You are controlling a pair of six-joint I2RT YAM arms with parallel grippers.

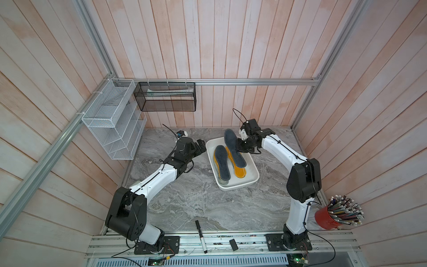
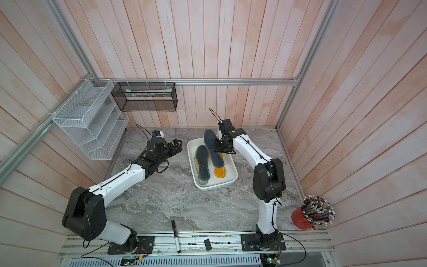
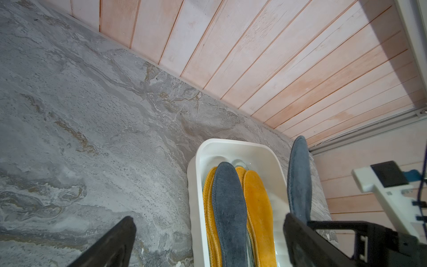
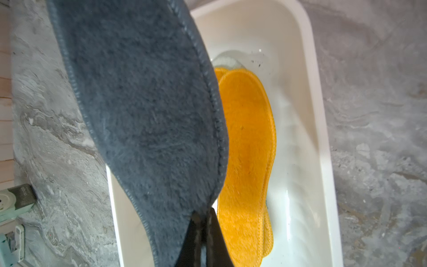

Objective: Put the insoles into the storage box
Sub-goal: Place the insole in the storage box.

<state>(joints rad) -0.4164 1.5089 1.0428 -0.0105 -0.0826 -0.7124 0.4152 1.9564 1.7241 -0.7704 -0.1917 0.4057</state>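
The storage box (image 1: 251,182) (image 2: 232,181) is a white tub on the marble top. Inside lie mustard-yellow insoles (image 1: 240,172) (image 4: 247,150), a dark grey insole (image 1: 221,165) (image 3: 231,208) on top of them, and a pale insole tip (image 4: 226,61) showing underneath. My right gripper (image 1: 240,145) (image 4: 203,212) is shut on the edge of a second dark grey insole (image 1: 233,148) (image 4: 143,104). That insole hangs tilted over the box's right half, its far end past the rim. My left gripper (image 1: 202,146) (image 3: 209,217) stands open just left of the box, holding nothing.
A white wire rack (image 1: 113,120) and a black mesh basket (image 1: 165,97) hang on the back-left walls. A red cup of pencils (image 1: 328,217) stands at the front right. A marker (image 1: 201,235) and a small black block (image 1: 233,244) lie at the front edge.
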